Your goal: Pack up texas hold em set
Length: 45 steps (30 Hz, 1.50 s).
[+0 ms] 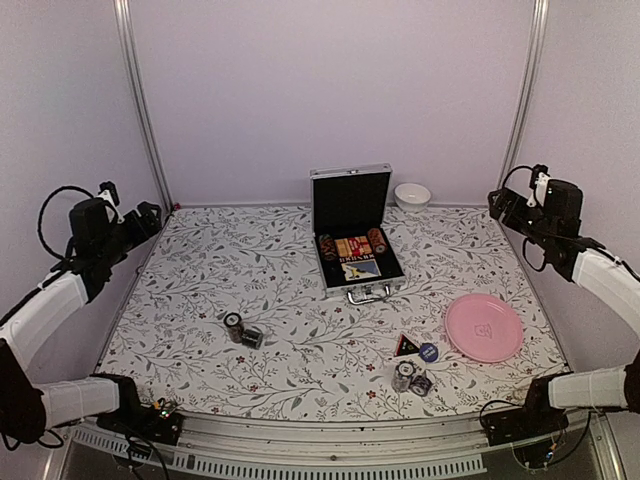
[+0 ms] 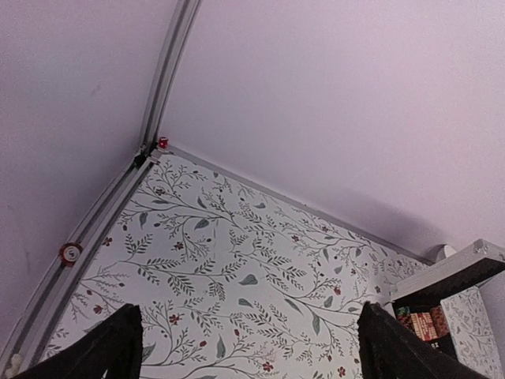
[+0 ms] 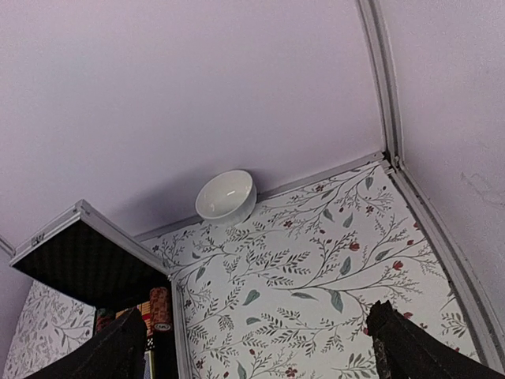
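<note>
- Pale lilac enclosure walls with metal corner posts; floral-patterned surface (image 1: 300, 300) below.
- Small silver aluminium hinged case (image 1: 350, 203): centre-back of the surface, lid upright, black lining showing, metal handle (image 1: 368, 293) facing the arms. Its tray already carries rows of chips and a card deck (image 1: 360, 268).
- Dark poker-chip stacks, left group (image 1: 242, 330): loose on the surface, left of centre, well apart from the case.
- Dark poker-chip stacks, right group (image 1: 411, 379): near the front edge, just beside a black triangle (image 1: 405, 346) and a blue disc (image 1: 429, 351).
- Round pink plate (image 1: 484, 327) and white bowl (image 1: 412, 195): not part of the set.
- Left hand (image 1: 148, 215): raised by the left wall, fingers spread wide, holding nothing.
- Right hand (image 1: 498, 203): raised by the right wall, fingers spread wide, holding nothing.
- Step in hand, as judged: the first reach for a loose piece; packing is partly done.
- Handling advice:
  - Each arm should take its nearer group.
  - Descend from above and straddle one stack squarely, so the chips do not scatter.
  - Lower the stack into a free slot rather than dropping it.
  - The flat triangle and disc likely need an edge-on pinch.
  - Shut the lid last.
</note>
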Available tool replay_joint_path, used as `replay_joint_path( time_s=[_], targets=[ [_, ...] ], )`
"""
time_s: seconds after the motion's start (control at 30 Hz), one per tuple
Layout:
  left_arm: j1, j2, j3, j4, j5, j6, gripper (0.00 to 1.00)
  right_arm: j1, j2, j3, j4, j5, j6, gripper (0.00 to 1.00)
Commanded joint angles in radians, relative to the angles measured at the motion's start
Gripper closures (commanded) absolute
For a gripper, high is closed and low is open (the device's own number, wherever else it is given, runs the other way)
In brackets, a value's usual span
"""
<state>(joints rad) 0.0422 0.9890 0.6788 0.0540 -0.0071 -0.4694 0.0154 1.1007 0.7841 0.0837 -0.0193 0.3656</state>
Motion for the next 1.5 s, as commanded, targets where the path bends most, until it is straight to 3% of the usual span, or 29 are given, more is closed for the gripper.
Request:
replay_joint_path(
  time_s=[0.0, 0.1, 0.27, 0.43, 0.6, 1.03, 1.17, 1.47],
  targets=[
    [-0.043, 0.040, -0.028, 0.082, 0.107, -0.058, 0.06, 0.133, 0.104, 0.075, -0.186, 0.010, -0.035, 0.01],
    [-0.094, 0.078, -0.023, 0.076, 0.182, -0.059, 0.08, 0.245, 0.162, 0.114, -0.226, -0.008, -0.041, 0.01],
    [-0.228, 0.095, -0.019, -0.108, 0.206, -0.059, 0.12, 0.401, 0.263, 0.176, -0.242, 0.001, -0.029, 0.01],
    [-0.381, 0.037, -0.118, -0.191, 0.225, -0.171, 0.14, 0.440, 0.332, 0.203, -0.177, 0.005, -0.008, 0.01],
    [-0.515, 0.030, -0.105, -0.384, 0.224, -0.204, 0.14, 0.447, 0.392, 0.249, -0.133, -0.034, 0.005, 0.01],
    [-0.594, 0.069, -0.123, -0.424, 0.213, -0.217, 0.14, 0.454, 0.456, 0.260, -0.099, -0.055, -0.014, 0.01],
    [-0.606, 0.120, -0.133, -0.392, 0.215, -0.226, 0.24, 0.454, 0.439, 0.242, -0.095, -0.032, -0.017, 0.01],
    [-0.633, 0.233, -0.081, -0.344, 0.148, -0.190, 0.35, 0.455, 0.400, 0.220, -0.091, -0.013, -0.018, 0.01]
  ],
)
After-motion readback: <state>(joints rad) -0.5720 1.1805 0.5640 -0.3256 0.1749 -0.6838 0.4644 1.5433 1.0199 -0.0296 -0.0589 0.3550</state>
